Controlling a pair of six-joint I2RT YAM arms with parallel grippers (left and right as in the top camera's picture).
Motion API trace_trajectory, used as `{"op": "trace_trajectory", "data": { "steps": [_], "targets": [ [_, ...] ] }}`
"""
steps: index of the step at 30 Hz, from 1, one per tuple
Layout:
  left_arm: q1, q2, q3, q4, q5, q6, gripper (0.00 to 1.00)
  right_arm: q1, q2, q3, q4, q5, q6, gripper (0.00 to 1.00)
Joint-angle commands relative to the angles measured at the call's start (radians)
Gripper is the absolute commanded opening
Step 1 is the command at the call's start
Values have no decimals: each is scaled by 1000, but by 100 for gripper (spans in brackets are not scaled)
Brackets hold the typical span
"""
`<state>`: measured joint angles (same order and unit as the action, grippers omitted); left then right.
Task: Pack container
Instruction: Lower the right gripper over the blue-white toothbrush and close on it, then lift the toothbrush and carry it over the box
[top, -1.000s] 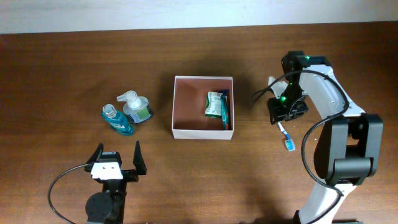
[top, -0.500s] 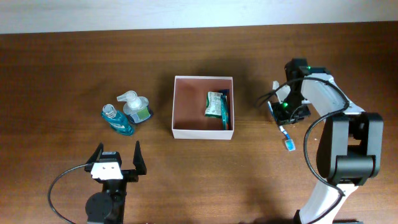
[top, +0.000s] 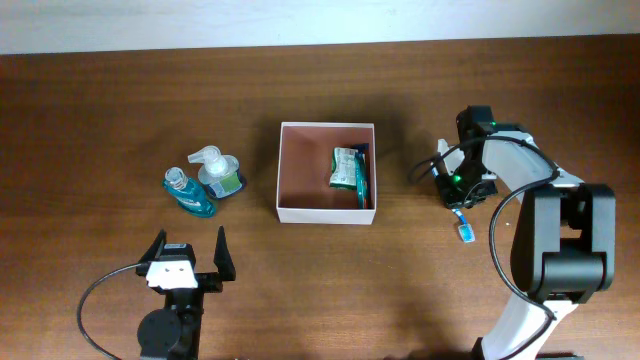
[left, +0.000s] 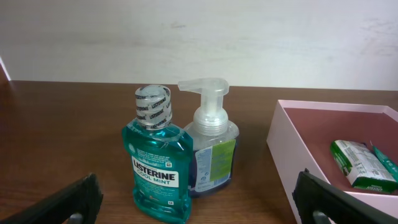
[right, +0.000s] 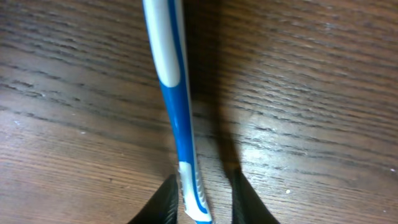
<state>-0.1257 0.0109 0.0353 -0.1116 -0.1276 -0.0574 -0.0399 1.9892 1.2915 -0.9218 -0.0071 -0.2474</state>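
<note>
The container (top: 303, 150), a shallow square box with white walls and a reddish-brown floor, sits near the middle of the wooden table (top: 100, 100). A green packet (top: 346, 167) lies inside it toward the right wall, with a thin dark teal item (top: 363, 178) just beside it against that wall. The rest of the floor is bare. To the left of the container, well apart from it, two bottles stand upright and touching. One is a teal Listerine mouthwash bottle (top: 189, 192) with a sealed cap. The other is a clear foam pump bottle (top: 218, 172), just behind and to the right of it. The left gripper (top: 188, 250) rests near the table's front edge with its fingers spread wide and nothing between them. Its wrist view looks past both fingertips at the Listerine mouthwash bottle (left: 157, 168), the foam pump bottle (left: 211, 146) and the container's near wall (left: 283, 155), with the green packet (left: 354, 163) visible inside. On the right side of the table, the right gripper (top: 456, 198) points down over a blue and white toothbrush (top: 464, 228) lying flat on the wood, to the right of the container and apart from it. In the right wrist view the toothbrush (right: 174, 93) runs between the two dark fingertips of the right gripper (right: 200, 208). The jaws stand slightly apart astride the handle, with a gap showing on one side, so they are not clamped on it.
</note>
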Motion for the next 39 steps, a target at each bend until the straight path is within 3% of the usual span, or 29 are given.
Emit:
{"op": "trace_trajectory", "data": {
  "steps": [1,13,21,25,31,39],
  "targets": [
    [6,-5,-8,3,11,-2,99,-6,20,-43,2,-6,-6,16],
    [6,-5,-8,3,11,-2,99,-6,20,44,-47,1,60,4],
    [6,-5,-8,3,11,-2,99,-5,19,256,-218,-5,73,4],
    [6,-5,-8,3,11,-2,99,14,19,425,-337,-101,130,4],
    [6,-5,-8,3,11,-2,99,107,19,665,-451,-200,279,4],
    [6,-5,-8,3,11,-2,99,291,20,721,-400,-193,336,4]
  ]
}}
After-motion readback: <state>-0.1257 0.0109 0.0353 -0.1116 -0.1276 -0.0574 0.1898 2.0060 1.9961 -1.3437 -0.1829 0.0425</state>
